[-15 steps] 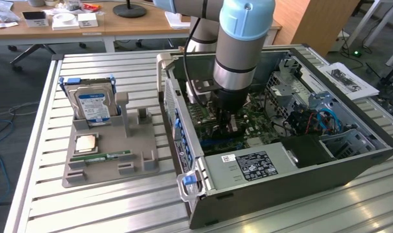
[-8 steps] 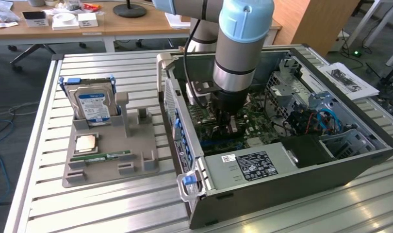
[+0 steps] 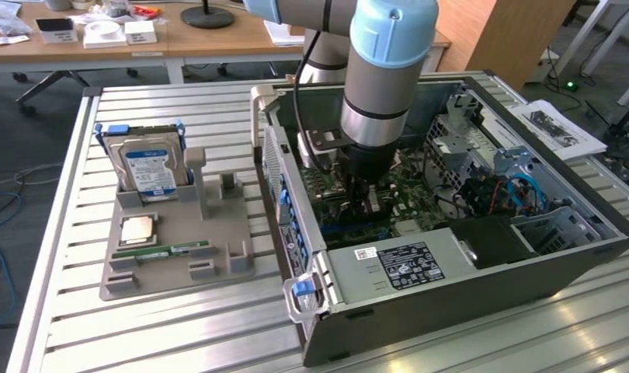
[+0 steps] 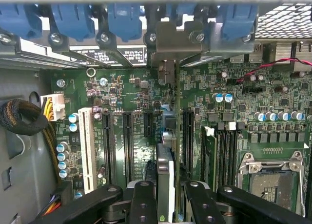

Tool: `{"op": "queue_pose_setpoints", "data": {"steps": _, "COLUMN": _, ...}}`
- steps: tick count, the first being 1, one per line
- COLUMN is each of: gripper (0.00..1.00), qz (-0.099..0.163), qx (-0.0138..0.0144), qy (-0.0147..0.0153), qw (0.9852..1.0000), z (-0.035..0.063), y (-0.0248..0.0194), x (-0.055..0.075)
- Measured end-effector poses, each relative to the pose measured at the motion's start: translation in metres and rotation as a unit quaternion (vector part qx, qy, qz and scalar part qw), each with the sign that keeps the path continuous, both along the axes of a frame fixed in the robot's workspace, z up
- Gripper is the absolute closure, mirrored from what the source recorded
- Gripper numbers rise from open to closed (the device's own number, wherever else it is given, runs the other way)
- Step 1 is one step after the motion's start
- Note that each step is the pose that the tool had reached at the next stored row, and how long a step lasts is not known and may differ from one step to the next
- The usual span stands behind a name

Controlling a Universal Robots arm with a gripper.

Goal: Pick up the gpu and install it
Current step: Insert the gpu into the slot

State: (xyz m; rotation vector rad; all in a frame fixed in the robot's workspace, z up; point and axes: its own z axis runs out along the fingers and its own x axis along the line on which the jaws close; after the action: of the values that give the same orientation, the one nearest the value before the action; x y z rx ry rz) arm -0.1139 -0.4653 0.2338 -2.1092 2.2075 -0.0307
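We see the gripper (image 3: 364, 203) reaching down inside the open computer case (image 3: 563, 268), which lies on its side on the slatted metal table (image 3: 190, 326). In the wrist view the gripper (image 4: 170, 197) has its jaws clamped on the gpu (image 4: 165, 185), a thin card held on edge between the two black fingers (image 4: 142, 199). The card stands upright over the green motherboard (image 4: 146, 102), among the long black expansion slots (image 4: 127, 141), and its metal bracket (image 4: 168, 48) reaches up to the row of blue retention clips (image 4: 122, 19) along the case's rear wall; whether the card's edge is fully seated in a slot we cannot tell. A white slot (image 4: 87, 148) lies further along the board, and the empty processor socket (image 4: 273, 177) sits towards the opposite side. In the exterior view a grey parts tray (image 3: 175, 252) rests on the table near its edge on the exterior view's left, well apart from the gripper. It carries an upright hard drive (image 3: 149, 167) with a blue-white label, a processor chip (image 3: 138, 229) and a narrow green memory stick (image 3: 175, 252). The grey power supply (image 3: 408, 268) sits at the case's near corner.
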Motion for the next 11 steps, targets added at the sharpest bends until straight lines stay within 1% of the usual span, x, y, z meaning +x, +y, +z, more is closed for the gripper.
{"op": "queue_pose_setpoints", "data": {"steps": 3, "gripper": 0.73, "qz": 0.000, "qx": 0.0000, "qy": 0.0000, "qw": 1.0000, "z": 0.0000, "y": 0.0000, "x": 0.0000}}
{"op": "queue_pose_setpoints", "data": {"steps": 4, "gripper": 0.73, "qz": 0.000, "qx": 0.0011, "qy": 0.0004, "qw": 1.0000, "z": -0.0006, "y": 0.0003, "x": -0.0005}}
{"op": "queue_pose_setpoints", "data": {"steps": 5, "gripper": 0.73, "qz": 0.000, "qx": 0.0007, "qy": -0.0003, "qw": 1.0000, "z": -0.0007, "y": 0.0002, "x": -0.0003}}
{"op": "queue_pose_setpoints", "data": {"steps": 8, "gripper": 0.55, "qz": 0.000, "qx": 0.0001, "qy": -0.0001, "qw": 1.0000, "z": -0.0001, "y": 0.0000, "x": 0.0000}}
{"op": "queue_pose_setpoints", "data": {"steps": 11, "gripper": 0.55, "qz": 0.000, "qx": 0.0000, "qy": 0.0000, "qw": 1.0000, "z": 0.0000, "y": 0.0000, "x": 0.0000}}
